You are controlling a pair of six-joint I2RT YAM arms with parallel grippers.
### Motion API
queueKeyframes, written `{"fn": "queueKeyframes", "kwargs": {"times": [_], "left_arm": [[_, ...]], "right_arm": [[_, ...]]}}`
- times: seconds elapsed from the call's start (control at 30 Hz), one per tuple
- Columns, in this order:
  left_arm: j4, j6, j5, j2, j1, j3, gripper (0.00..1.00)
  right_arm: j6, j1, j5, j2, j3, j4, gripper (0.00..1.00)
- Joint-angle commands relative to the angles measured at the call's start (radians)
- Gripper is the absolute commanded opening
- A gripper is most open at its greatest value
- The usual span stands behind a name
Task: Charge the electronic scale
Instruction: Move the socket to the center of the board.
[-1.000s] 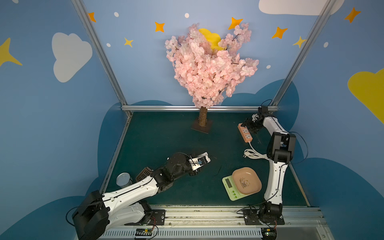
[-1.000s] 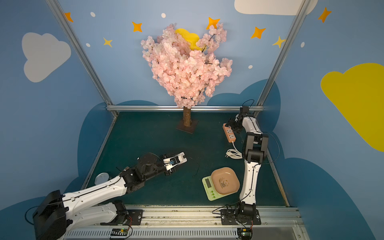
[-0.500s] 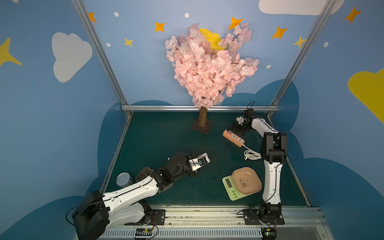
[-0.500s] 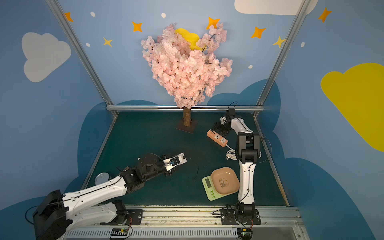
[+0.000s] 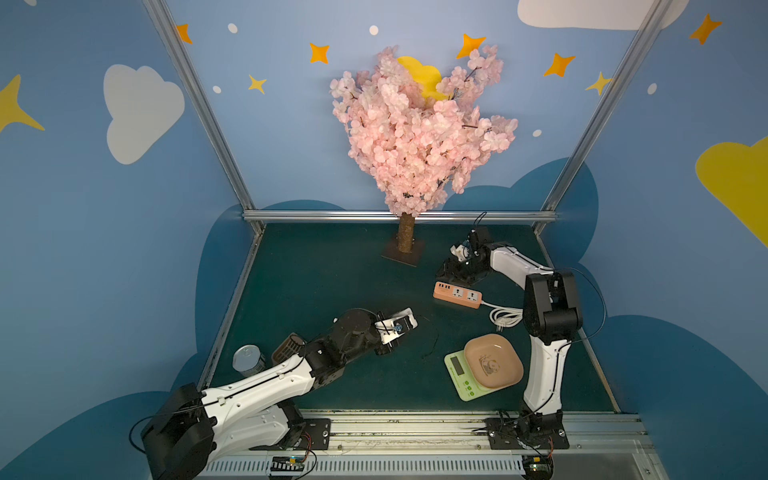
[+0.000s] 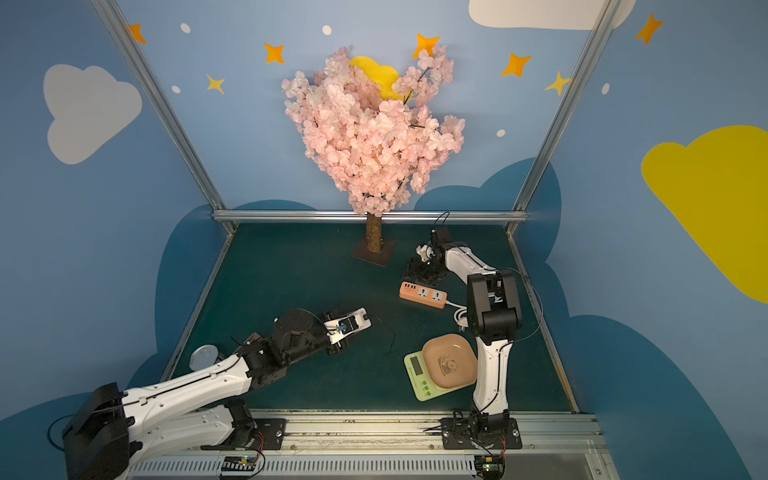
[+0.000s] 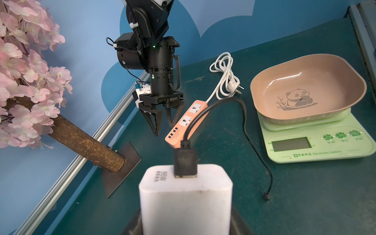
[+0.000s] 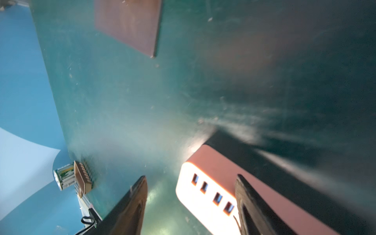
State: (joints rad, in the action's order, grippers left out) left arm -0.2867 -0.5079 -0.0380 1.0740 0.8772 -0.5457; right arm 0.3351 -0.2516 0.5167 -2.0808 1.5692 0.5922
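Electronic scale (image 5: pixel 467 386) is left at the front right, uncharged. Power strip (image 5: pixel 457 295) has been drawn inward and released by the empty, parted right gripper (image 7: pixel 162 129); charger (image 7: pixel 185 199) is clamped in the left gripper (image 5: pixel 401 326) for plugging.

On the green table (image 5: pixel 332 282) lie the electronic scale (image 5: pixel 459 374), orange power strip (image 5: pixel 458 295), tree base (image 5: pixel 405 258) and tin can (image 5: pixel 248 360).
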Motion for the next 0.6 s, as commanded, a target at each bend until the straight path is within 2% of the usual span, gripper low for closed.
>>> {"fn": "queueKeyframes", "kwargs": {"times": [0.0,0.27,0.57], "left_arm": [[-0.044,0.010,0.002,0.004,0.001,0.009,0.36],[-0.116,-0.001,0.013,0.084,0.002,-0.022,0.36],[-0.172,-0.004,0.064,0.176,-0.012,-0.089,0.36]], "right_arm": [[-0.015,-0.022,0.003,0.100,-0.026,0.029,0.66],[-0.020,-0.074,0.068,0.414,-0.164,0.043,0.61],[-0.045,-0.162,0.187,0.733,-0.333,0.041,0.66]]}}
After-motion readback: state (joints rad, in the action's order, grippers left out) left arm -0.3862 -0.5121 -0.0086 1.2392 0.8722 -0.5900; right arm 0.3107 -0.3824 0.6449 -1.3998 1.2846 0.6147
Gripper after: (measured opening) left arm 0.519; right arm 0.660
